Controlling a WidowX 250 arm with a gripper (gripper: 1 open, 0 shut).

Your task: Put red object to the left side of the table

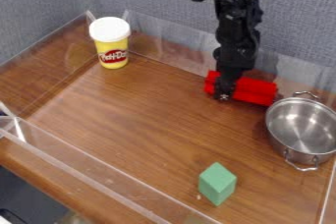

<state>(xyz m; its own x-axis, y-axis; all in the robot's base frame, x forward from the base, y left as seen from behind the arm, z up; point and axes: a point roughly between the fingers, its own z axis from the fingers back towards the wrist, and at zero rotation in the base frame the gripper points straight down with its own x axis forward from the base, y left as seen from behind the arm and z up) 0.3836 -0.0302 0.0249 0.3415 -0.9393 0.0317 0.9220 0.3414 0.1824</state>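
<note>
The red object [252, 89], a short red block, lies on the wooden table [144, 120] at the back right, close to the clear wall. My black gripper [225, 84] points almost straight down onto the block's left end, and its fingertips reach the block at table level. The dark fingers blend into each other there, so I cannot tell how wide the jaws stand or whether they press on the block. The left side of the table lies far from the gripper.
A yellow play-dough tub with a white lid [110, 43] stands at the back left. A steel bowl [305, 128] sits right of the red block, and a green cube [217, 183] near the front edge. Low clear walls [79, 169] ring the table.
</note>
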